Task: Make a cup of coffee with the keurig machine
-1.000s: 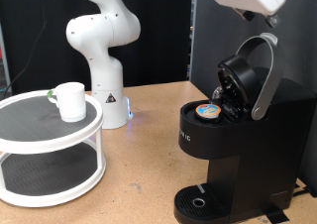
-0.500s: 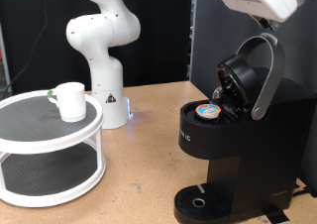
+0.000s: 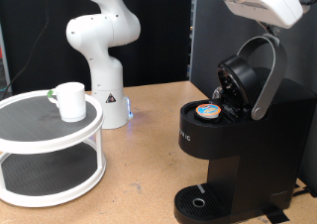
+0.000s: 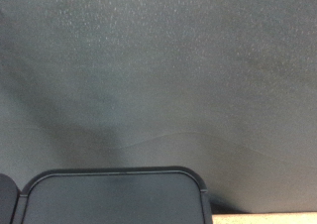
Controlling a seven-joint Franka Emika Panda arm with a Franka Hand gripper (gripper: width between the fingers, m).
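the large black boxy keurig machine (image 3: pixel 238 135) stands at the exterior view's right, lid raised, a small tan-and-blue pod (image 3: pixel 208 111) seated in its chamber. the small white cylindrical cup (image 3: pixel 70 100) sits well apart on a white round two-tier stand (image 3: pixel 50 150) at the left. the white gripper (image 3: pixel 265 1) hovers above the lid handle, shifted rightward since earlier; whether its fingers are apart or together cannot be told.

The keurig machine (image 3: pixel 236 135), large and black, stood at the exterior view's right with its lid raised and its silver-grey handle tilted up. The cup (image 3: pixel 70 100), small, white and upright, stood well apart at the left.
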